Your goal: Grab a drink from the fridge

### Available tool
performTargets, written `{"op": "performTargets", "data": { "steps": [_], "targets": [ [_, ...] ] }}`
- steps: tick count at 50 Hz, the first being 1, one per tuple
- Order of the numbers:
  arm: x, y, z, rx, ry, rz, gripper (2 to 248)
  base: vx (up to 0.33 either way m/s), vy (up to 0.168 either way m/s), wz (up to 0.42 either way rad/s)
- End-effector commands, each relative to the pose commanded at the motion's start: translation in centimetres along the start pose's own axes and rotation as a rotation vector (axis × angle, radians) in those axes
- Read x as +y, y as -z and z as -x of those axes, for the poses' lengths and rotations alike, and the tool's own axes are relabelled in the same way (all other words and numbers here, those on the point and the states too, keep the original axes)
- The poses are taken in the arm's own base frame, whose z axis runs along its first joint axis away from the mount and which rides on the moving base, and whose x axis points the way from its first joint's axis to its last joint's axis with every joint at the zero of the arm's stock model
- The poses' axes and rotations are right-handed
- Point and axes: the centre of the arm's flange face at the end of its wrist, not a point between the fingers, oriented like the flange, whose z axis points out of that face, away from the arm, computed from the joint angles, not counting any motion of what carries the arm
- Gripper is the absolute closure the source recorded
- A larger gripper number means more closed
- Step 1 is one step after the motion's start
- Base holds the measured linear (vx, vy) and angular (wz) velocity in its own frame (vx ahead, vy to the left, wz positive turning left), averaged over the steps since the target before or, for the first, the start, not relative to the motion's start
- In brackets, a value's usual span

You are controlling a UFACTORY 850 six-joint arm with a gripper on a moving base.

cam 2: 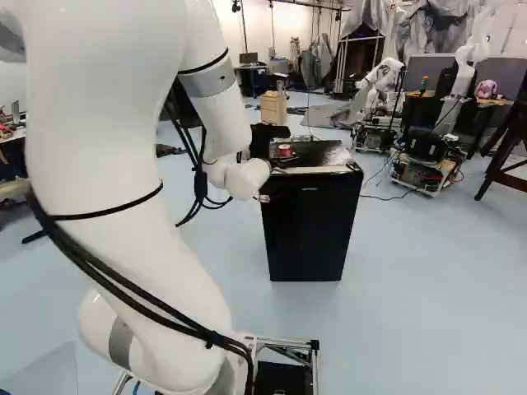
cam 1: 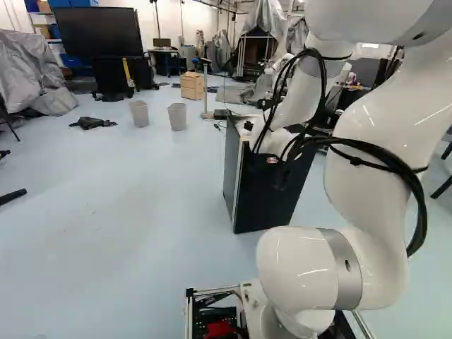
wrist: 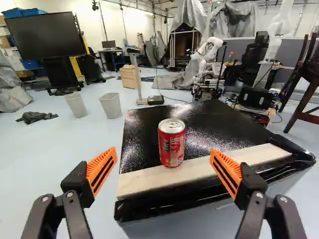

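In the right base view my gripper is a dark shape beyond the white wrist, close to the red can. The wrist view shows the gripper open, its orange-padded fingers spread wide. Ahead of it, in line with the gap, the red drink can stands upright, with neither finger touching it. The can rests on top of the black fridge, by the pale strip along its edge. In the right base view the fridge has its door closed; the arm covers part of it in the left base view.
Two grey bins and a wooden drawer unit stand on the floor beyond the fridge. Another robot is farther back, with a wheeled base to its right. A dark wooden chair stands beyond the fridge.
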Motion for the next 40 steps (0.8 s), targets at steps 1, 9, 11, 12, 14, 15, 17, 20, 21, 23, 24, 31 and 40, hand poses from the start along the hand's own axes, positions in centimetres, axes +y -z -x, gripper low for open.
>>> {"op": "performTargets", "data": {
  "steps": [1, 9, 11, 12, 14, 15, 17, 20, 21, 23, 24, 31, 40],
  "targets": [
    [0.1, -0.2, 0.1, 0.0, 0.002, -0.002, 3, 0.0, 0.0, 0.0],
    [0.9, -1.7, 0.6, -0.004, 0.013, -0.009, 3, 0.0, 0.0, 0.0],
    [1.1, -2.1, 0.8, -0.005, 0.014, -0.01, 3, 0.0, 0.0, 0.0],
    [1.2, -2.2, 0.9, -0.006, 0.015, -0.011, 3, 0.0, 0.0, 0.0],
    [1.4, -2.6, 1.0, -0.007, 0.017, -0.012, 3, 0.0, 0.0, 0.0],
    [1.5, -2.8, 1.1, -0.008, 0.018, -0.012, 3, 0.0, 0.0, 0.0],
    [1.7, -3.2, 1.3, -0.009, 0.02, -0.013, 3, 0.0, 0.0, 0.0],
    [1.9, -3.8, 1.5, -0.011, 0.022, -0.015, 3, 0.0, 0.0, 0.0],
    [2.0, -4.0, 1.6, -0.012, 0.023, -0.017, 3, 0.0, 0.0, 0.0],
    [2.1, -4.4, 1.8, -0.013, 0.025, -0.02, 3, 0.0, 0.0, 0.0],
    [2.1, -4.6, 1.9, -0.014, 0.026, -0.022, 3, 0.0, 0.0, 0.0],
    [2.1, -6.0, 2.5, -0.017, 0.035, -0.039, 3, 0.0, 0.0, 0.0],
    [2.0, -7.6, 3.0, -0.019, 0.039, -0.051, 3, 0.0, 0.0, 0.0]
  ]
}}
